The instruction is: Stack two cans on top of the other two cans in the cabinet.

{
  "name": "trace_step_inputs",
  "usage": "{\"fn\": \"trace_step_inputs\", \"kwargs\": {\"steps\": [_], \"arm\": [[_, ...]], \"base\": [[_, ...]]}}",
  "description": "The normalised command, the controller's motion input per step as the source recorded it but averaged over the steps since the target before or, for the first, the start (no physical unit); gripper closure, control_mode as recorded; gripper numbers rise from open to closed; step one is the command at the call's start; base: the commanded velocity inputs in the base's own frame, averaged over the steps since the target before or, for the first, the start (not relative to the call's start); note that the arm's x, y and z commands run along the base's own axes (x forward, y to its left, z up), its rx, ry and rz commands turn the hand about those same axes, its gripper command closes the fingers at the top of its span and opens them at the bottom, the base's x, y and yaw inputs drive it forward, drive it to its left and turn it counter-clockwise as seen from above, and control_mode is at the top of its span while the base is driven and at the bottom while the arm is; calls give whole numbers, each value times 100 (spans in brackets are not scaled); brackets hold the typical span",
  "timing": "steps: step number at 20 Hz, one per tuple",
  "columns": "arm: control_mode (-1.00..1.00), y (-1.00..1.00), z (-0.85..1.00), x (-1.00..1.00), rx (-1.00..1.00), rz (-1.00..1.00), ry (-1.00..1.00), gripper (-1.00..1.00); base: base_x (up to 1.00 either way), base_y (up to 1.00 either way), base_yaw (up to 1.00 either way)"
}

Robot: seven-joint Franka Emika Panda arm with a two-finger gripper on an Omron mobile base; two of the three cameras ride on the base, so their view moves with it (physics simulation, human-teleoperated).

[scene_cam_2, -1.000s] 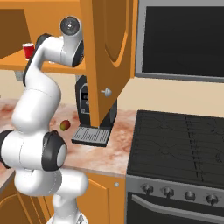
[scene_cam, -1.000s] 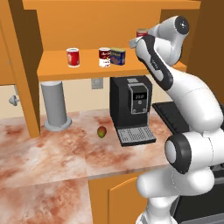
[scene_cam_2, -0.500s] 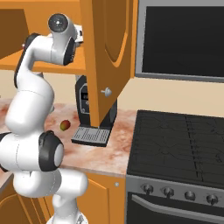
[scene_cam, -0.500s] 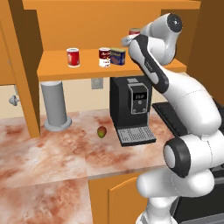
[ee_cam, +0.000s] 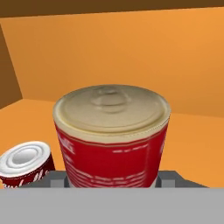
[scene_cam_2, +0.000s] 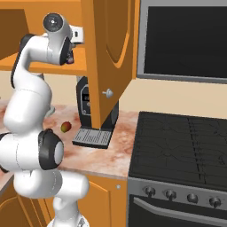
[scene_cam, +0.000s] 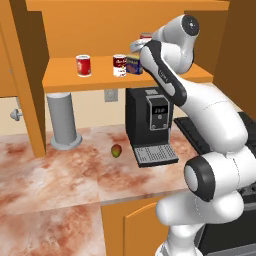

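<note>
From the left base view, the cabinet (scene_cam: pixel 120 75) stands open above the counter, and its shelf board carries three cans in a loose row: a bright red can (scene_cam: pixel 83 65) alone toward the left, a dark red and white can (scene_cam: pixel 119 65) near the middle, and a squat blue can (scene_cam: pixel 134 64) touching or just beside it. The arm reaches up into the cabinet from the right, and the top of a fourth red can (scene_cam: pixel 146 36) shows above its wrist, higher than the shelf row and near above the blue can. I judge it is held that high so it can clear the lower cans before being set down on one. A coffee machine (scene_cam: pixel 150 125), a grey cylinder (scene_cam: pixel 63 120) and a small fruit (scene_cam: pixel 116 150) sit on the counter below.

From the right base view, the arm bends up into the cabinet beside its open door (scene_cam_2: pixel 111 57); the can and the claw are hidden there.

In the hand view, the red can with its pale lid (ee_cam: pixel 112 135) sits upright, close before the camera. The gripper (ee_cam: pixel 112 183) pinches it low on both sides. Beside it, lower, is the white top of the dark red can (ee_cam: pixel 26 164), with bare shelf board behind.
</note>
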Motion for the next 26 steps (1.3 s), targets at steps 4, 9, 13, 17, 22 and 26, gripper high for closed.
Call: {"fn": "trace_step_inputs", "kwargs": {"steps": [4,9,13,17,22,26], "arm": [[-100,25,0,13,1,0,1,100],[-100,16,0,9,0,0,0,100],[-100,13,-6,0,0,0,0,100],[-100,10,-6,0,0,0,0,100],[-100,2,-11,1,0,0,0,100],[-100,0,-7,7,0,0,0,100]], "base": [[0,0,0],[0,0,0],[0,0,0],[0,0,0],[0,0,0],[0,0,0]]}}
